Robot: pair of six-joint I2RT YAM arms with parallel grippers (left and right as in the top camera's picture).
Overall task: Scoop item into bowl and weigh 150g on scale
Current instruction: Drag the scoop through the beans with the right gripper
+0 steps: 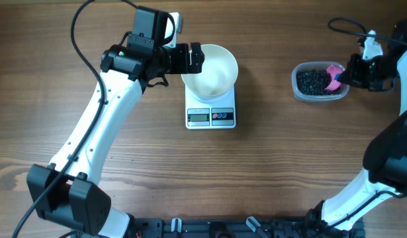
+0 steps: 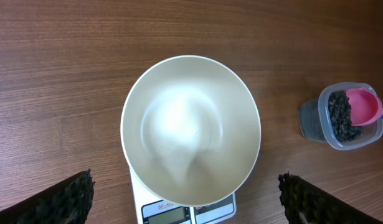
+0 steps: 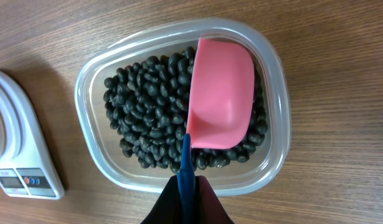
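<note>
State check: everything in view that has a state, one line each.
bowl: empty, upright on the scale
scale: carrying the bowl, display unreadable
tub: open, holding the beans
beans: heaped in the tub
scoop: empty, resting on the beans
left pincer: open, at the bowl's left rim
right pincer: shut on the scoop's handle

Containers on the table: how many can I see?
2. An empty white bowl sits on the scale near the middle; a clear plastic tub of black beans, with a pink scoop in it, stands to the right. None seem hidden.
</note>
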